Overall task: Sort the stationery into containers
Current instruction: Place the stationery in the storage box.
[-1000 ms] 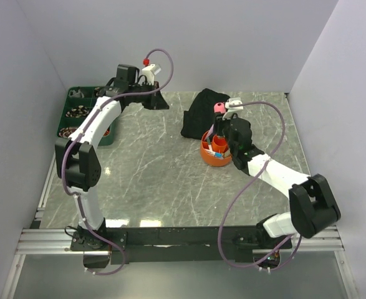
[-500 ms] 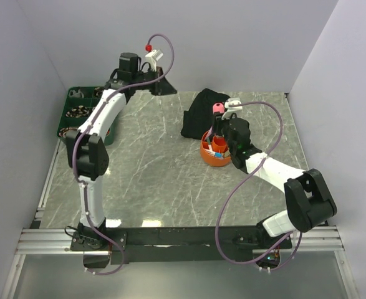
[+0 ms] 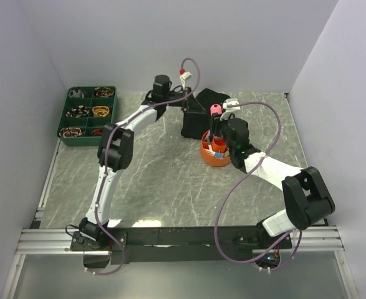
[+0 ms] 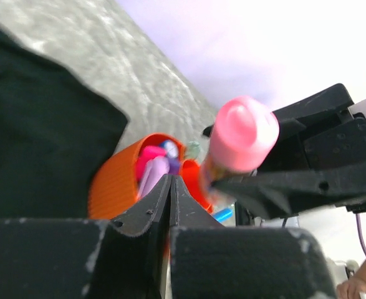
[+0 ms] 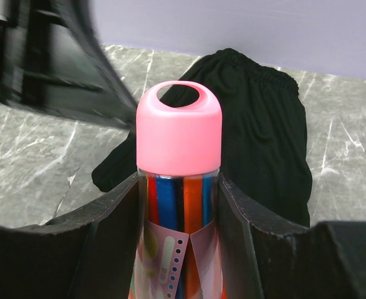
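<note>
The right gripper (image 5: 178, 187) clamps the pink-capped pen tube (image 5: 179, 134) over the orange tub (image 4: 111, 187); the clenched, empty left gripper (image 4: 171, 187) alongside could bump it askew.

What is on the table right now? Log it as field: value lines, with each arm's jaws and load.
left jaws: shut, nothing between them, beside the black cloth
right jaws: half open, gripping a clear tube, upright
tube cap: pink cap with a loop on top
tube contents: coloured pens
tube place: at the orange tub; cannot tell whether it rests inside
tub contents: pink and purple markers
green tray: far left, coiled bands in its compartments, neither arm at it
</note>
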Action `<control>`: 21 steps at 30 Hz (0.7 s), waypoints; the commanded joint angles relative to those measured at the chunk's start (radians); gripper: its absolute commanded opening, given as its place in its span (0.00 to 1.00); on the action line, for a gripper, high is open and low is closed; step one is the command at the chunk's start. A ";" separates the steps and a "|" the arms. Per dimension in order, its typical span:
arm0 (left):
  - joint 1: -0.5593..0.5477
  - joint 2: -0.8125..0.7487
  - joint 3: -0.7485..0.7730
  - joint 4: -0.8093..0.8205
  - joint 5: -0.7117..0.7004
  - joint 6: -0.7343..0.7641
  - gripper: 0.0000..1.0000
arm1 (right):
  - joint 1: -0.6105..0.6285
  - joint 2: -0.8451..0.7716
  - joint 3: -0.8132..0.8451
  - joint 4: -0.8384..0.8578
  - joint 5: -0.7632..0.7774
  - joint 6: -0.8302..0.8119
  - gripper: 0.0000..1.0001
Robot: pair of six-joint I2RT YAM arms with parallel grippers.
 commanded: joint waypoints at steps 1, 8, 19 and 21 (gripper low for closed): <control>-0.038 0.005 0.091 0.151 0.030 -0.054 0.07 | -0.006 -0.017 0.014 0.066 -0.020 -0.006 0.00; -0.075 -0.033 0.091 0.231 0.041 -0.117 0.06 | -0.001 -0.018 0.020 0.043 -0.033 -0.009 0.00; -0.110 -0.070 0.065 0.268 0.061 -0.140 0.07 | -0.001 -0.009 0.015 0.040 -0.052 -0.018 0.00; -0.123 -0.064 0.070 0.277 0.064 -0.146 0.07 | -0.003 -0.012 0.015 0.029 -0.064 -0.018 0.00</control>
